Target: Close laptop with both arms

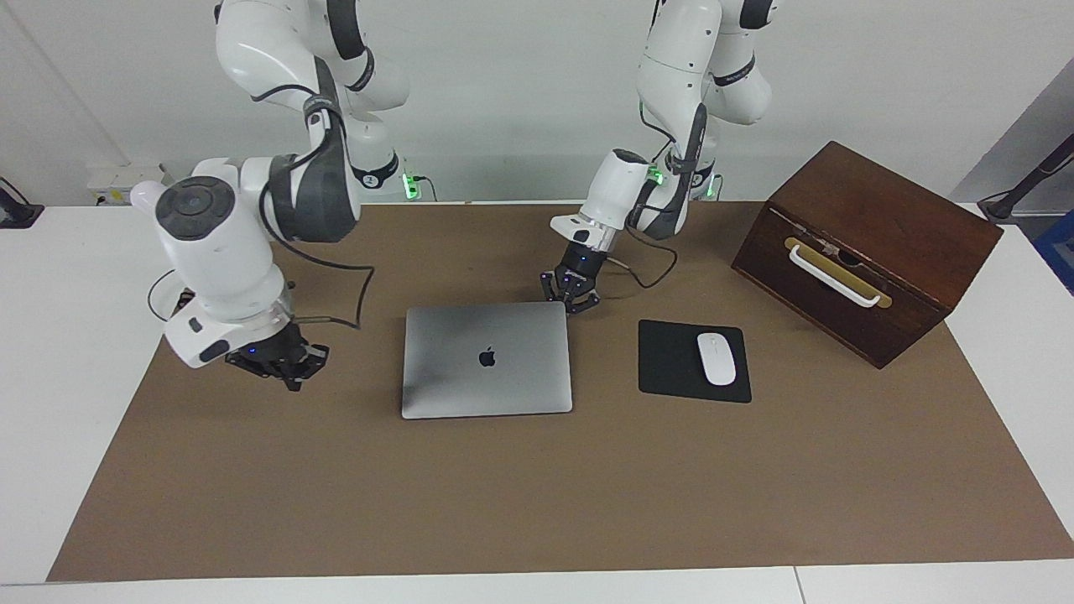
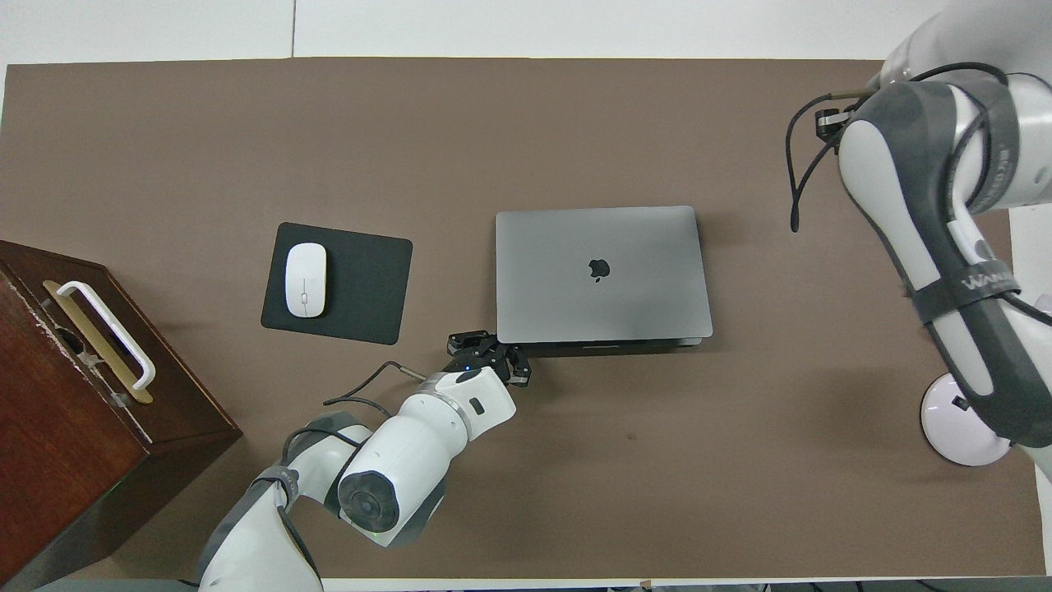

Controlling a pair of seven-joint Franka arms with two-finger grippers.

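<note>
The silver-grey laptop point(image 1: 487, 359) point(image 2: 602, 274) lies on the brown mat with its lid partly raised and the dark apple logo facing up. In the overhead view a thin strip of its base shows along the edge nearest the robots. My left gripper point(image 1: 574, 300) point(image 2: 491, 349) is shut and sits low at the laptop's corner nearest the robots, on the mouse pad's side; whether it touches the corner I cannot tell. Over the mat, beside the laptop toward the right arm's end of the table, hangs my right gripper point(image 1: 281, 361). It is shut and holds nothing. In the overhead view its own arm hides it.
A black mouse pad point(image 1: 671, 361) point(image 2: 362, 288) with a white mouse point(image 1: 716, 358) point(image 2: 306, 279) lies beside the laptop, toward the left arm's end. A dark wooden box point(image 1: 873, 252) point(image 2: 49, 411) with a white handle stands past it at that end of the mat.
</note>
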